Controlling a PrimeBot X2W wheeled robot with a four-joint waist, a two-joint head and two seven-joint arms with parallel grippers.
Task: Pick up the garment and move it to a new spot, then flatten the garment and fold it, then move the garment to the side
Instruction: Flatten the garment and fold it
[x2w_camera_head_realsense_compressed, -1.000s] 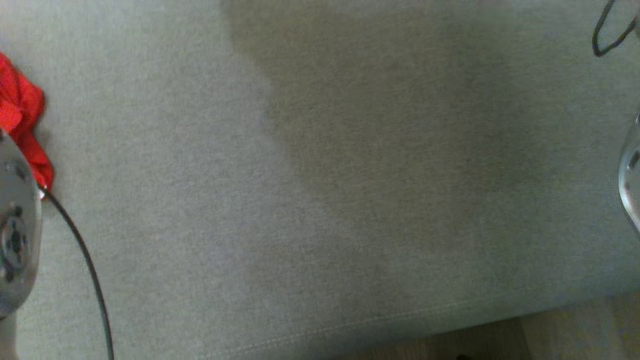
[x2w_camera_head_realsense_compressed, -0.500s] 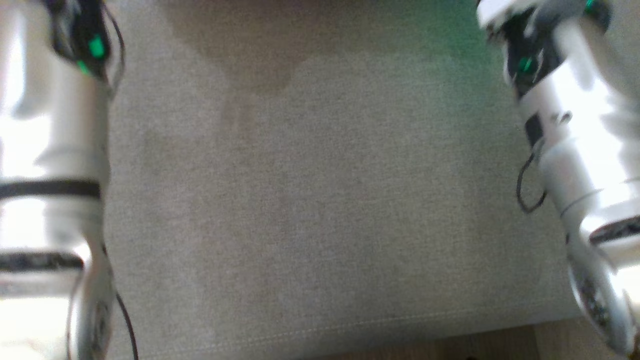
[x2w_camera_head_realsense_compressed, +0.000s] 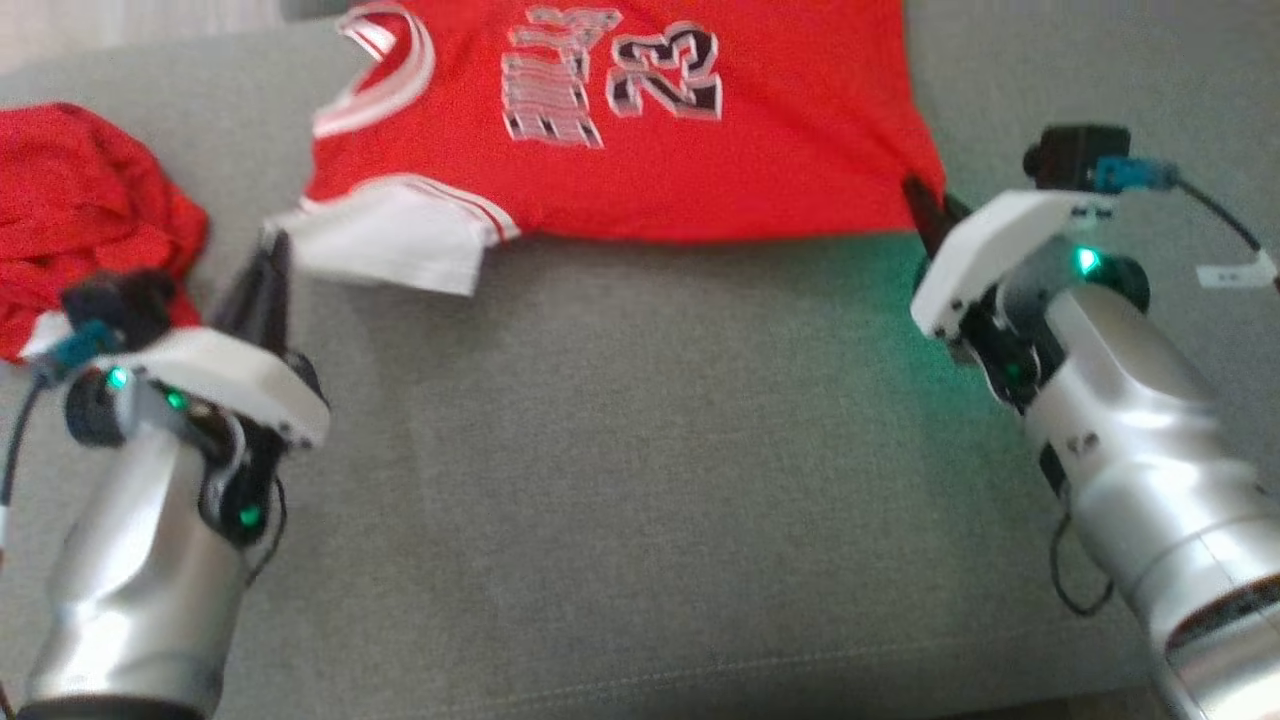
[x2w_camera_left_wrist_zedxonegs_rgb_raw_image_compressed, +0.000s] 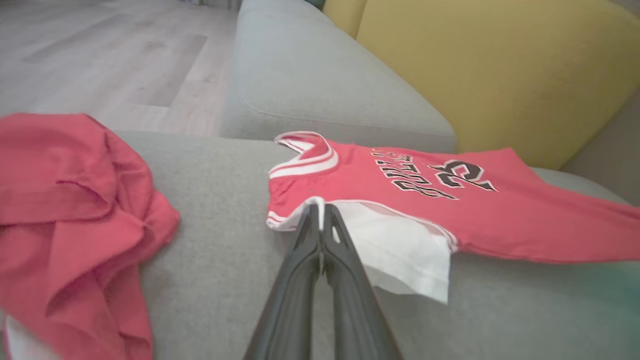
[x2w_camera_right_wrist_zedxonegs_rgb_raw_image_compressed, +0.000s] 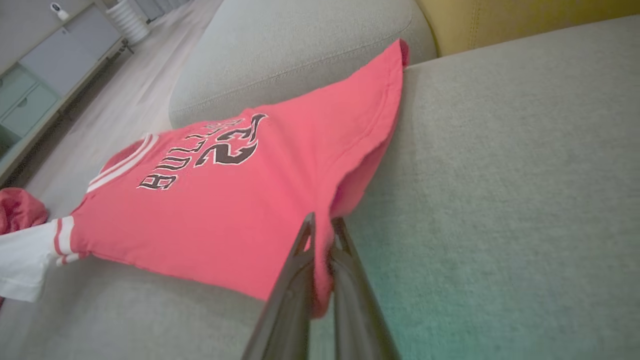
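The garment (x2w_camera_head_realsense_compressed: 700, 150) is a red jersey with white trim and the number 23, spread across the back of the grey sofa seat (x2w_camera_head_realsense_compressed: 620, 480). Its white sleeve (x2w_camera_head_realsense_compressed: 390, 240) lies at the near left. My left gripper (x2w_camera_head_realsense_compressed: 272, 250) is shut, its tips pinching the sleeve's left edge (x2w_camera_left_wrist_zedxonegs_rgb_raw_image_compressed: 320, 210). On the other side, my right gripper (x2w_camera_head_realsense_compressed: 915, 190) is shut on the jersey's near right hem corner. Red cloth sits between its fingers (x2w_camera_right_wrist_zedxonegs_rgb_raw_image_compressed: 320, 225) and is lifted slightly off the seat.
A second red garment (x2w_camera_head_realsense_compressed: 80, 200) lies crumpled at the far left of the seat, beside my left wrist. A yellow cushion (x2w_camera_left_wrist_zedxonegs_rgb_raw_image_compressed: 500, 75) and a grey sofa arm (x2w_camera_left_wrist_zedxonegs_rgb_raw_image_compressed: 310, 75) stand behind the jersey. The seat's front edge (x2w_camera_head_realsense_compressed: 700, 680) runs along the bottom.
Both grippers have come down into the head camera's view and laid the jersey on the seat.
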